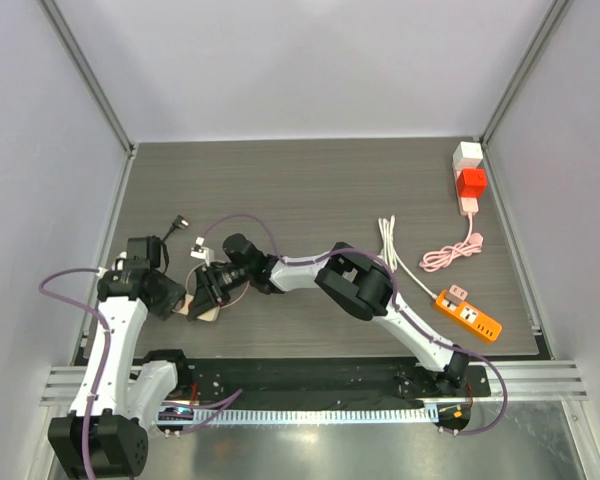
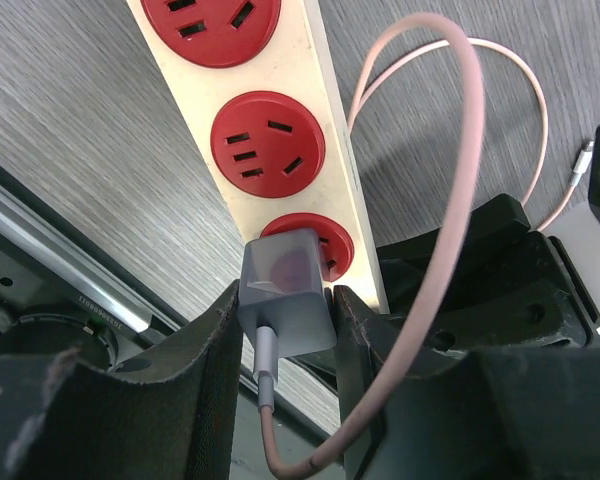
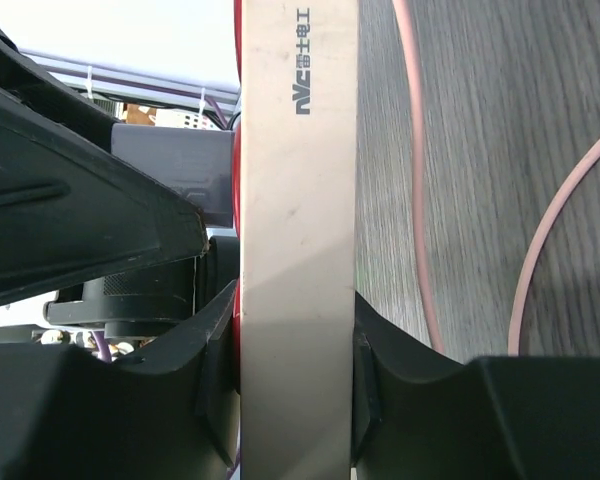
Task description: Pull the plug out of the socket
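Two grips set: left gripper clamped on grey plug, seated in red end socket; right gripper clamped across cream power strip. Underneath, dark wood-grain table; orange strip near right, red-white adapters at far right corner. Around, plain white walls.
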### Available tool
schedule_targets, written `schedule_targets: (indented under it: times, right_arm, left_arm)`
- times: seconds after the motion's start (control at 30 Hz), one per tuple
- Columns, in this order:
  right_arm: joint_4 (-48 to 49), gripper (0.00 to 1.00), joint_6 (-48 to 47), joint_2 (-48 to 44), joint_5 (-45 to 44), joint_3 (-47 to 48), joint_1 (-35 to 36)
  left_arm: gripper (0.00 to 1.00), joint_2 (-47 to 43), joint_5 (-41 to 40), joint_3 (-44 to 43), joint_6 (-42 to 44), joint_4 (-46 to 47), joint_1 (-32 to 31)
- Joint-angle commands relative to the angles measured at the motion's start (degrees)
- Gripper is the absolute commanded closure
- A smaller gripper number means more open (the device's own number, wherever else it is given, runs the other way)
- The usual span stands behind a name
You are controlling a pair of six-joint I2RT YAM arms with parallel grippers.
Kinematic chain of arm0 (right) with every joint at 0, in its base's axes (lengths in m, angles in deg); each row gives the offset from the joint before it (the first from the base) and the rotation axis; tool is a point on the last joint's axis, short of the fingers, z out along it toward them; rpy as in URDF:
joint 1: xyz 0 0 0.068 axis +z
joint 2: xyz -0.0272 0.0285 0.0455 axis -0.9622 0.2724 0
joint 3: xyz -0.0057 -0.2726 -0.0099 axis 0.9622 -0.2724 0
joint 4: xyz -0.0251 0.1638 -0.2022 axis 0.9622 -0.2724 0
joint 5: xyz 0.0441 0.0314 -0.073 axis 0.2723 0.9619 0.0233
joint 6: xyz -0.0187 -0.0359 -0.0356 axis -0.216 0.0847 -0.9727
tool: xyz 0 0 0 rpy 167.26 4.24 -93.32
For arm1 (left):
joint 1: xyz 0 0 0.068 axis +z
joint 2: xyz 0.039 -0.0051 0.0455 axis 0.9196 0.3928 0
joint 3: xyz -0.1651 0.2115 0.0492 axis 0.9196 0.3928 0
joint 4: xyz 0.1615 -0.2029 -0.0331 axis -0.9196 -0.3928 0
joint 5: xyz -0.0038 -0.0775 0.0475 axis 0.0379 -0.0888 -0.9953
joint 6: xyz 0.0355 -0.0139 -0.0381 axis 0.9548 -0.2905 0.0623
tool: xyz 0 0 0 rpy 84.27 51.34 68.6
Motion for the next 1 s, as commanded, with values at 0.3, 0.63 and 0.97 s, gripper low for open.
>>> schedule_targets:
  times: [0.3,0.63,0.97]
  right_arm:
    - [0.32,0.99,7.49,3.9,-0.27,-0.71,0.22]
    - [20.14,0.99,27.91,9.44,2.2,-2.03,0.31]
    - [-2.88,0.99,8.41,6.28,-1.84,0.69,0.4]
  left_arm:
    - [1.0,-6.1,2.79,-3.43,4.06,5.21,-0.17]
    - [1.0,-10.94,2.47,-2.18,-1.39,6.63,-0.17]
    - [1.0,-4.26,-1.07,-6.33,7.58,0.47,-0.17]
